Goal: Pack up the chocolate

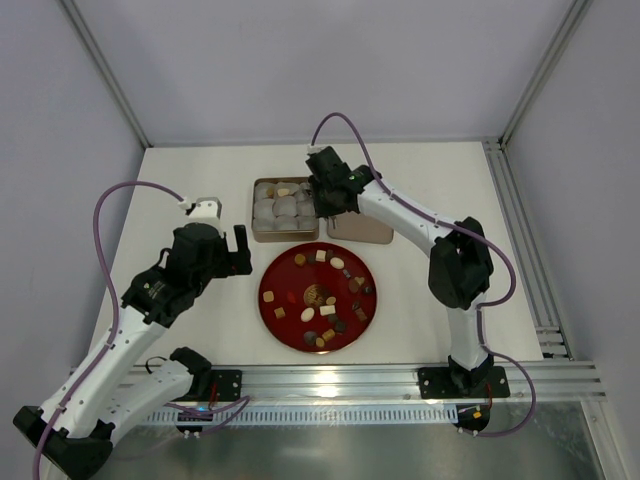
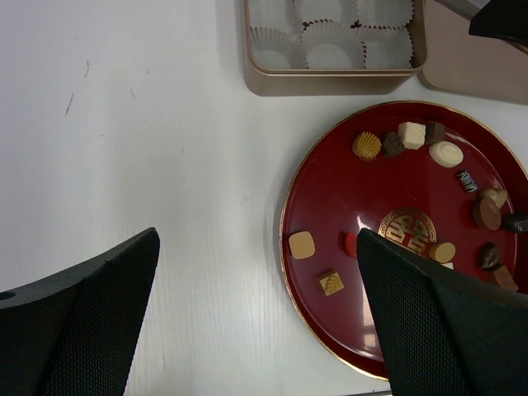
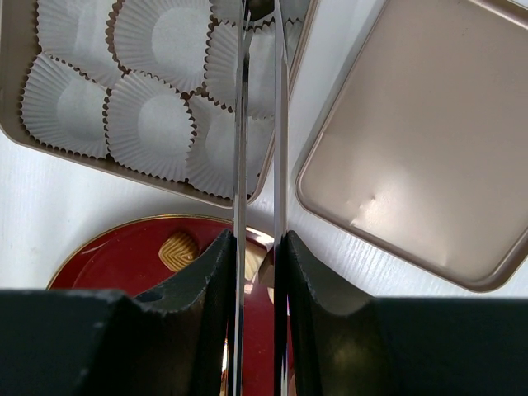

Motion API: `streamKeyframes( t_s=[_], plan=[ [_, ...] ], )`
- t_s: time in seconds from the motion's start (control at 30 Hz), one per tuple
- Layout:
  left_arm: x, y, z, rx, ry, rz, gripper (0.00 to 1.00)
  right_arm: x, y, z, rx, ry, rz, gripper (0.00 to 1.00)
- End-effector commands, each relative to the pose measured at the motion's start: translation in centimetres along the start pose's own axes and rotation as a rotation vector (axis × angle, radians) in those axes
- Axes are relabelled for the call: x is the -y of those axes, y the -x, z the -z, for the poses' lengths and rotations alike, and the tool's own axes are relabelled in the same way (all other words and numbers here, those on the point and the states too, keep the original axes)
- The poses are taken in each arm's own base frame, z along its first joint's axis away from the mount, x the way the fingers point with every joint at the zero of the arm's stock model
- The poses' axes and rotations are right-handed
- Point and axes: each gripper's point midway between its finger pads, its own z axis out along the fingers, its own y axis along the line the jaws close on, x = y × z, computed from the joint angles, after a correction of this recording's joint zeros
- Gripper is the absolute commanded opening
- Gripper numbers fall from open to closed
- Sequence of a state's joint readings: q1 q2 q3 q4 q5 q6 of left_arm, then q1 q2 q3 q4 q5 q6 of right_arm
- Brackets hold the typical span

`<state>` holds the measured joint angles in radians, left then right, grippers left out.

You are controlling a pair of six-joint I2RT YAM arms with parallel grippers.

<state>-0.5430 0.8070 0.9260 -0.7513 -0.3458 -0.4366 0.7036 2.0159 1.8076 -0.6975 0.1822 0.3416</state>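
The black two-finger left gripper hangs with its jaws spread wide. The right gripper, stretched forward, has its slim blades nearly together.

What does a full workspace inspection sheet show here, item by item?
Surface: white table, faint scuff marks.
Job's things: chocolate scattered on red plate; gold box holds white paper cups, a few in the far row apparently filled; lid lies beside it.
Clutter: nothing seen.
Grippers: left gripper open, hovering over table beside plate; right gripper shut on metal tweezers over the box edge.
Cables: purple cables loop above both arms.
Surroundings: white walls; aluminium rail at near edge.
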Motion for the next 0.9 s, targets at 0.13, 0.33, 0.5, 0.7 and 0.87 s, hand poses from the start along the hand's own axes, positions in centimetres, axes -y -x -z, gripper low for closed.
streamKeyframes(
  t_s=[0.13,0.33,0.5,0.7,0.87],
  plan=[
    [0.1,0.8,-0.1,0.036,0.000,0.007,1.00,-0.1,3.0,1.3,0.083,0.007,-0.002,0.35],
    [0.1,0.8,-0.1,0.035,0.001,0.006,1.00,-0.3,3.3,1.4,0.089,0.012,-0.002,0.36],
    [0.0,0.8,-0.2,0.033,0.004,0.002,1.00,-0.5,3.6,1.6,0.090,0.017,-0.003,0.39],
    [0.0,0.7,-0.2,0.034,0.005,0.001,1.00,-0.6,3.7,1.9,0.093,0.027,-0.003,0.39],
    [0.0,0.7,-0.2,0.032,0.005,0.002,1.00,-1.1,4.5,3.6,0.117,0.055,-0.004,0.39]
  ],
)
